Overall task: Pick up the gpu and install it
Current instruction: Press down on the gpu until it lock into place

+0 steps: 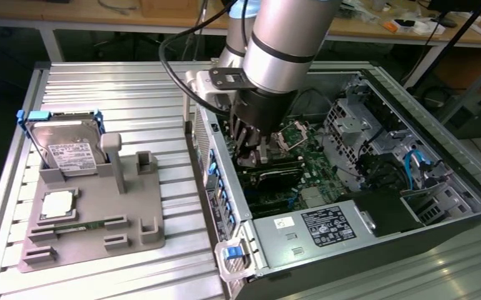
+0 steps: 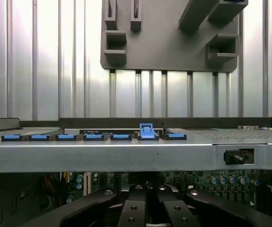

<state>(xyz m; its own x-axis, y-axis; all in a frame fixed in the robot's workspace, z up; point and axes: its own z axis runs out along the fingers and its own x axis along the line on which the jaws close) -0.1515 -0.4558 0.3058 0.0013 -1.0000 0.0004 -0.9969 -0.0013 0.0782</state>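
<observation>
One shut hand [image 1: 253, 150] inside computer case [image 1: 440, 206]

the arm reaches steeply downward, its wrist nearly vertical, with the gripper [image 1: 253, 147] closed tight, fingers [image 2: 132, 213] together.

The claw [image 2: 145, 208] sits inside the open computer case, its two black fingers [image 2: 132, 215] pressed together above the green motherboard [image 2: 221, 184]. The case's grey metal edge [image 2: 126, 158] crosses the view, carrying a row of blue slot clips [image 2: 93, 137]; one clip [image 2: 146, 131] stands raised. Beyond lies the ribbed metal tabletop [image 2: 41, 61] with a grey parts holder [image 2: 169, 42].
</observation>
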